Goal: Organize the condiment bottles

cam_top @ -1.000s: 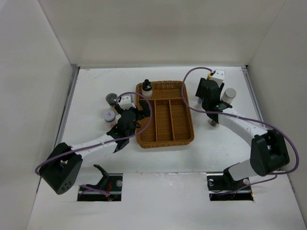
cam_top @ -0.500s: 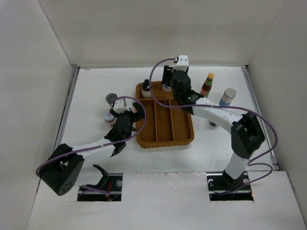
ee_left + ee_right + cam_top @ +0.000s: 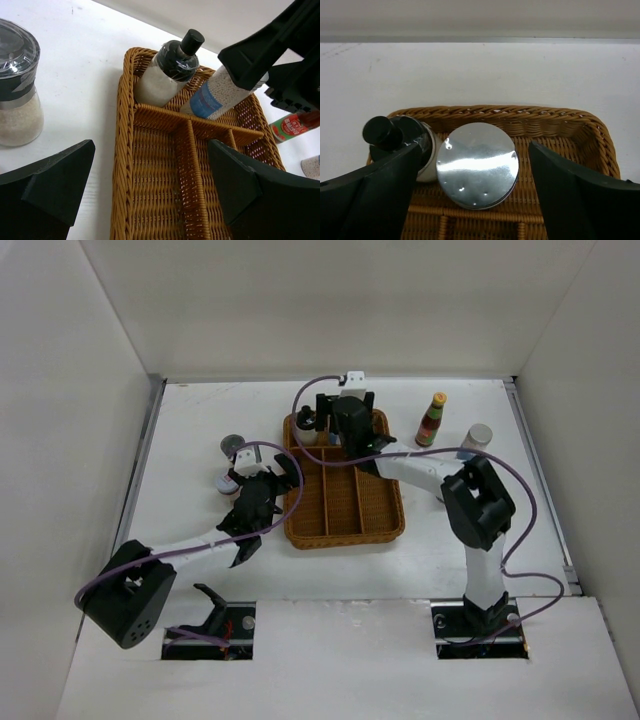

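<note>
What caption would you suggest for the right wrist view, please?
Right arm's open fingers flank a silver-capped bottle beside a black-capped bottle in the wicker tray.

left wrist view | grey-lidded jar: left edge cuts it | red bottle: top behind my right gripper | blue-labelled bottle: cap hidden there too | white-capped bottle: right edge cuts it

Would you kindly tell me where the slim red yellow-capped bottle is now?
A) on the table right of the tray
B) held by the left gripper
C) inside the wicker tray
A: the slim red bottle stands upright on the table, right of the wicker tray and outside it.
</note>
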Controlling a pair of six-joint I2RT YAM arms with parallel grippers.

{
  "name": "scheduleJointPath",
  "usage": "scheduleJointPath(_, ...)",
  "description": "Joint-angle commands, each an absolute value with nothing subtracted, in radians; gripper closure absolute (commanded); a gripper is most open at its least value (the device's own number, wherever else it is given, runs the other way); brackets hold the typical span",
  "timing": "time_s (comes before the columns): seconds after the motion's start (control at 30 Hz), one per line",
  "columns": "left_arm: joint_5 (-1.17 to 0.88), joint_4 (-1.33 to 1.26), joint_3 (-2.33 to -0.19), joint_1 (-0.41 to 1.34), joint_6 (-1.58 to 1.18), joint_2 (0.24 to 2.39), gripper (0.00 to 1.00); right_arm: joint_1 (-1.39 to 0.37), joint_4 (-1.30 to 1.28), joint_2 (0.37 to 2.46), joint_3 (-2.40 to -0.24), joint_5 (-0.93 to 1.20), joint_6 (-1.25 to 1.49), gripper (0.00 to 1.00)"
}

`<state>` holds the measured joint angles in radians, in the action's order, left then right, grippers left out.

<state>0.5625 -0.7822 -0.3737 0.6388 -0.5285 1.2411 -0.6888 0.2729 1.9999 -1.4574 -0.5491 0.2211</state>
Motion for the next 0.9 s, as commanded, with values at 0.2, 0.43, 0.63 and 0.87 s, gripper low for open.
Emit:
scheduleJointPath(0.2, 0.54, -0.841, -0.374, 0.63, -0.549, 1.252, 0.0, -0.59, 0.247, 1.626, -1.376, -0.517, 0.221, 0.0)
scheduleJointPath(0.43, 0.528, -0.844, -0.38, 0.63, -0.555, 1.267, 0.0, -0.351, 0.181, 1.568, -1.241, -0.621, 0.198, 0.0)
scheduleJointPath(0.63, 0.522, -0.847, -0.383, 0.63, -0.557, 1.272, 0.0, -0.263, 0.166, 1.678, -1.239, -0.558, 0.206, 0.0)
scheduleJointPath(0.87, 0.52, -0.851, -0.388, 0.627, -0.557, 1.282, 0.0, -0.245, 0.254, 1.787, -1.276, -0.541, 0.172, 0.34)
